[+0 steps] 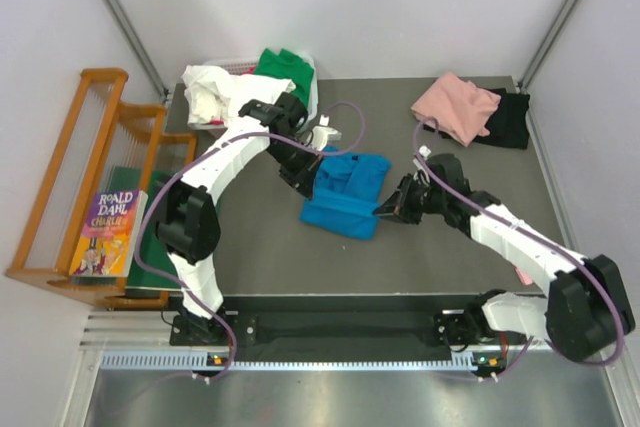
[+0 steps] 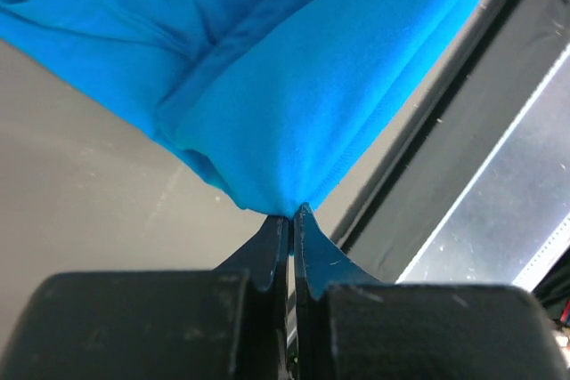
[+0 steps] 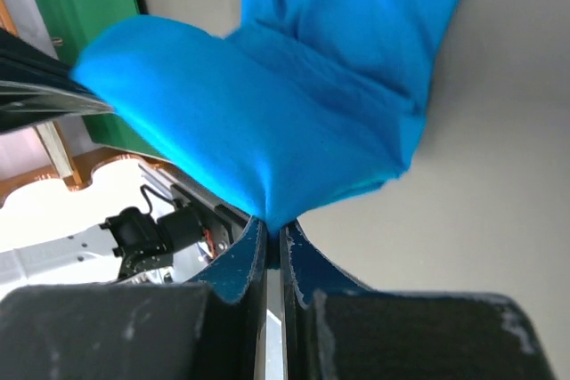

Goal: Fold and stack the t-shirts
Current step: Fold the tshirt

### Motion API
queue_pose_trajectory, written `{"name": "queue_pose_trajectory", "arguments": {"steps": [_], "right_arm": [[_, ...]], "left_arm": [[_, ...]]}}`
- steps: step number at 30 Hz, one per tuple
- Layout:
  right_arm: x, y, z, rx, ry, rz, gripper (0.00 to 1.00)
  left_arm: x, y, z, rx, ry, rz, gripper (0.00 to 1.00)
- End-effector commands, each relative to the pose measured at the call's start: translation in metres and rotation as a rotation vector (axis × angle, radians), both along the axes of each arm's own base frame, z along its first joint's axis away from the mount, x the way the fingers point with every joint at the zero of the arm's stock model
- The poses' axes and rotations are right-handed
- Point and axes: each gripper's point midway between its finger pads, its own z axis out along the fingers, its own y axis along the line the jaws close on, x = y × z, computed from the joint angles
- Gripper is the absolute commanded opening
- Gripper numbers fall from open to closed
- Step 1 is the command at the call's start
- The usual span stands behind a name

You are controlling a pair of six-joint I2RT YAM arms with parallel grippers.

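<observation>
White walls are closing in a dark grey table, and that table is taking up most of the top view. Both arms are reaching in from the near edge toward the middle. A wooden rack is standing off the left side, with a flat dark green board lying by it and a Roald Dahl book sitting on top of that.

The bright blue t-shirt is lying bunched up around the center of the table, partly lifted between the two arms. Far right, a pink tee is slumping in a crumpled heap, overlapping a black tee just to its right. Far left, a white tee and a green tee are piling up together at the table's edge.

Now the small stuff. The left gripper is sitting at the blue shirt's left edge. In its wrist view the jaws are pressing together with a fold of blue cloth pinched right at the tips, and the fabric is draping away above the table. The right gripper is doing the same thing at the near right edge. Its jaws are clamping tight on a bunched bit of blue hem, with the cloth hanging off it in a fat fold.
</observation>
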Motion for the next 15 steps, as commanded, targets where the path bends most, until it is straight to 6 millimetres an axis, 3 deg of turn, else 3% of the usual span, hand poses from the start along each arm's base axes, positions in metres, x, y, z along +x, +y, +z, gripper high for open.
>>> {"name": "queue_pose_trajectory", "arguments": {"steps": [1, 8, 12, 15], "right_arm": [[0.026, 0.016, 0.038, 0.052, -0.099, 0.095, 0.00], [0.044, 0.028, 0.070, 0.076, -0.154, 0.139, 0.00], [0.047, 0.028, 0.076, 0.079, -0.167, 0.134, 0.00], [0.051, 0.025, 0.076, 0.076, -0.171, 0.118, 0.00]], "left_arm": [[0.030, -0.001, 0.008, -0.003, -0.087, 0.055, 0.00], [0.058, 0.004, 0.037, -0.038, -0.193, 0.130, 0.00], [0.075, 0.006, 0.058, -0.054, -0.257, 0.167, 0.00], [0.085, 0.006, 0.063, -0.051, -0.285, 0.193, 0.00]]}}
